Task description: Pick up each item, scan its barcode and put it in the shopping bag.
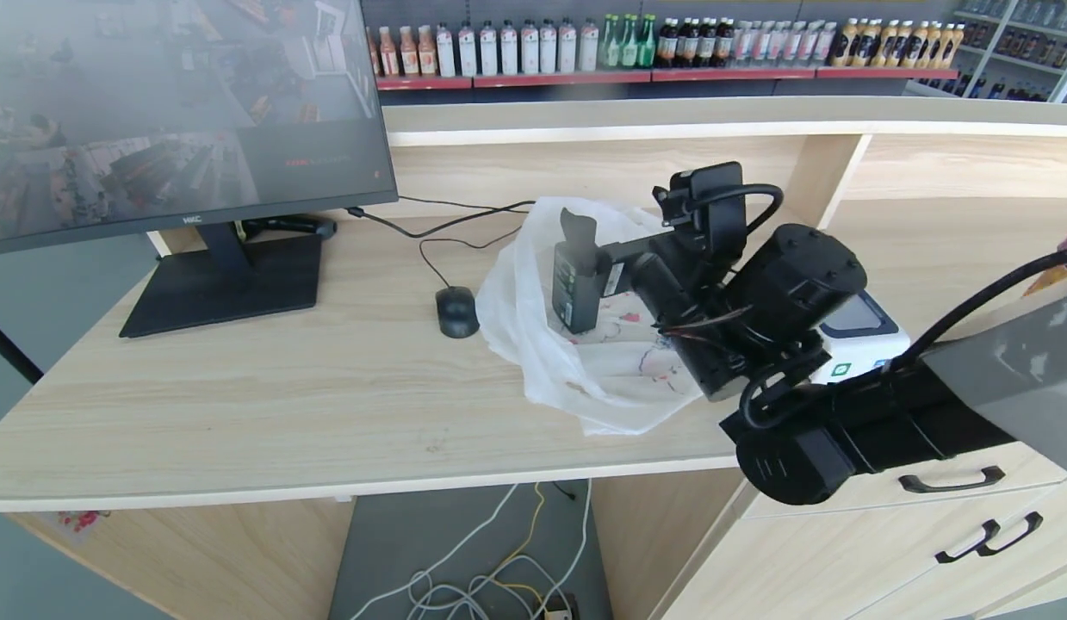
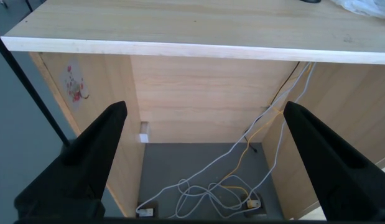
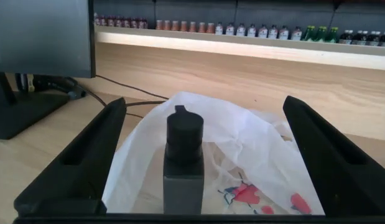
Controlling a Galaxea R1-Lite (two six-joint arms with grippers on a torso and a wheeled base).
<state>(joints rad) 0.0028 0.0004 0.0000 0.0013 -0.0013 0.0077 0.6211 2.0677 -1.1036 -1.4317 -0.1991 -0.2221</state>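
**Head view.** At the checkout tabletop (image 1: 283,387), my right hand (image 1: 604,274) is out over the white shopping bag (image 1: 516,319). The bag lies slumped open between the mouse (image 1: 456,312) and the white scanner box (image 1: 860,331). The dark box (image 1: 574,288) stands in the bag's mouth on the crumpled plastic. Its long axis is vertical, with the open top flap pointing straight up.

**Left wrist view.** My left hand (image 2: 206,112) hangs low in front of the tabletop (image 2: 180,25). It is spread wide, holds nothing and faces the loose cables (image 2: 217,186) underneath.

**Right wrist view.** My right hand (image 3: 204,112) is spread just as wide. The box (image 3: 183,171) stands upright midway between the fingers (image 3: 86,162), with a gap on either side, so I am gripping nothing. The shopping bag (image 3: 254,143) billows behind and around it.

I judge this to be the bagging step for this item, with the box resting on its own base inside the bag. The next move calls for drawing the hand straight back and up, keeping the fingers wide. The box is tall and narrow and stands on soft plastic (an easy thing to topple), so a brush from either finger could lay it over. After that comes looking for whichever item is to be scanned next.
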